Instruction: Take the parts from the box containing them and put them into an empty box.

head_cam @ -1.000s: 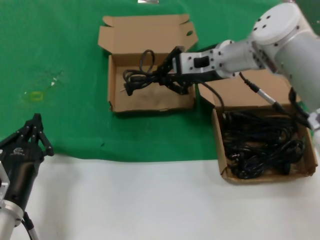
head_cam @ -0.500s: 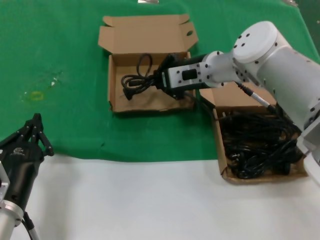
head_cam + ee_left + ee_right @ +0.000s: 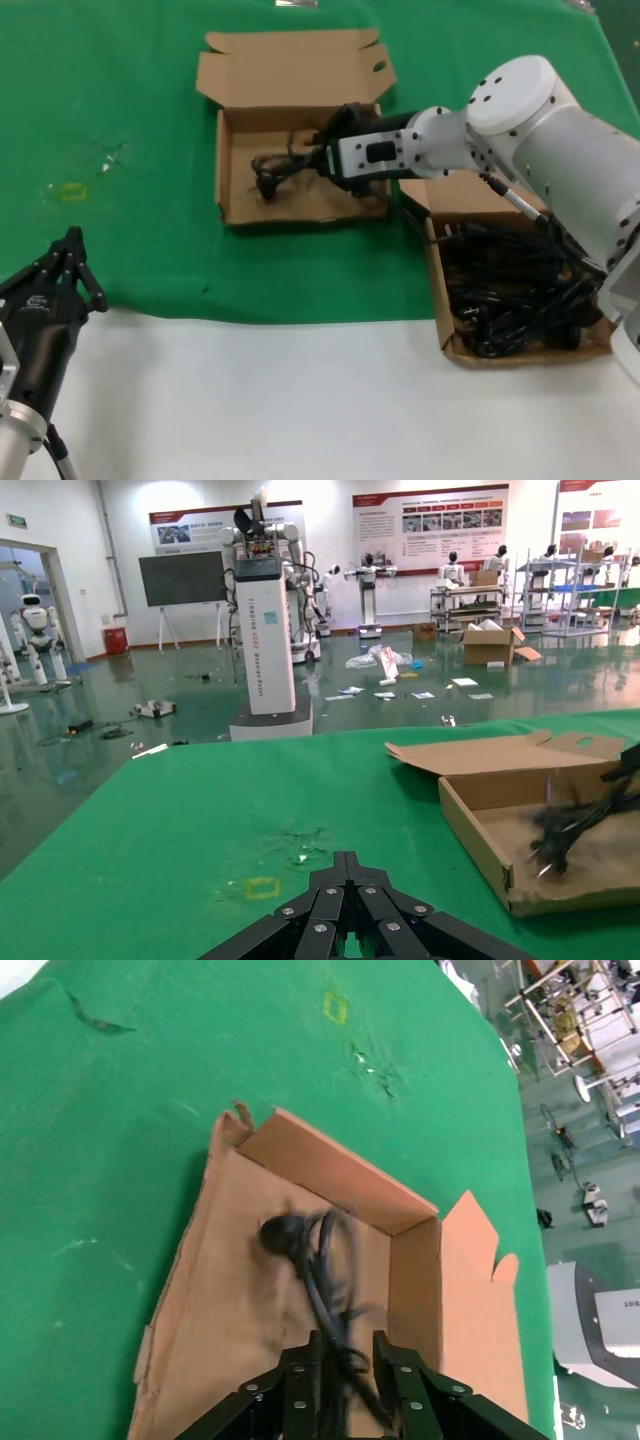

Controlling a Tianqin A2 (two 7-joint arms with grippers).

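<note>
1. Head view: compared with the frame a second ago, the right end effector [image 3: 325, 160] is seen lower and further inside the left-hand box [image 3: 232, 205], where the power cord [image 3: 275, 166] it was carrying above the box now lies down on the floor of the box.
2. In the right wrist view, the right end effector [image 3: 345, 1355] is seen with its fingers [image 3: 300, 1380] opening around the strands of the power cord [image 3: 320, 1255], so the cord is being let go; its moulded plug [image 3: 277, 1233] is seen near the far wall of the box [image 3: 230, 1290].
3. The remaining cords [image 3: 520, 290] are piled in the right-hand box [image 3: 440, 300] on the green desk [image 3: 120, 120], unchanged from before.
4. The left end effector [image 3: 65, 265] is parked at the near left corner, as before; in the left wrist view its fingers [image 3: 345, 905] are seen drawn together with nothing between them.
5. The power cord is blurred in all three views, so its coils cannot be made out clearly.
6. The right-hand box is partly hidden by the right arm [image 3: 540, 140].
</note>
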